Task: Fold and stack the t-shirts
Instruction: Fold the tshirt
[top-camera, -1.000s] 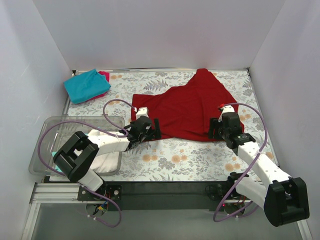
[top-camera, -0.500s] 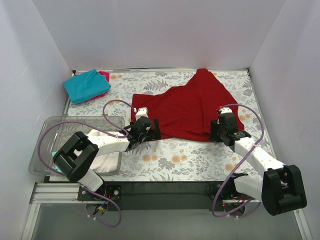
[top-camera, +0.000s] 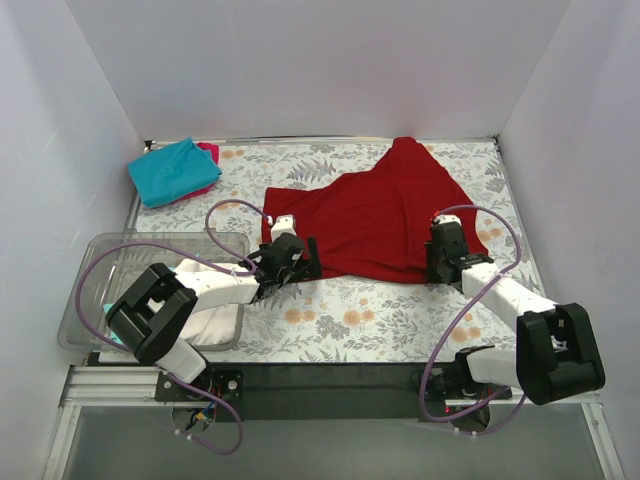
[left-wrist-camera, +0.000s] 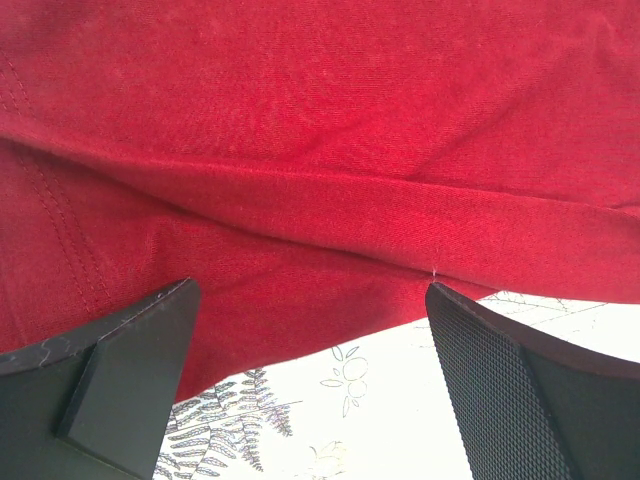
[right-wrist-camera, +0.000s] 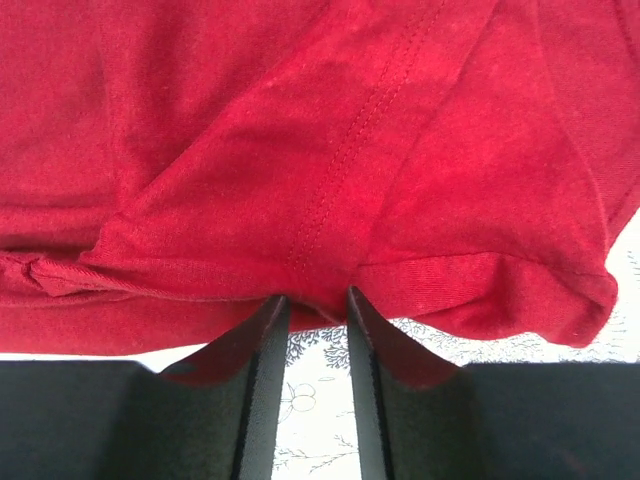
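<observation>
A large dark red t-shirt (top-camera: 380, 215) lies spread and creased on the floral table. My left gripper (top-camera: 300, 258) is open at its near left hem; in the left wrist view the wide jaws (left-wrist-camera: 310, 300) frame the hem (left-wrist-camera: 320, 200) with bare table between them. My right gripper (top-camera: 440, 242) is at the near right hem by a sleeve; in the right wrist view (right-wrist-camera: 310, 305) its jaws stand narrowly open, tips touching the cloth (right-wrist-camera: 330, 150). A folded teal shirt (top-camera: 170, 170) lies on a magenta one (top-camera: 208, 152) at the back left. A white shirt (top-camera: 215, 325) is in the bin.
A clear plastic bin (top-camera: 100, 290) stands at the near left beside the left arm. White walls enclose the table on three sides. Purple cables loop over both arms.
My right arm has drawn in, lowering its gripper at the shirt's near right hem. The left arm and the shirts have not visibly moved.
</observation>
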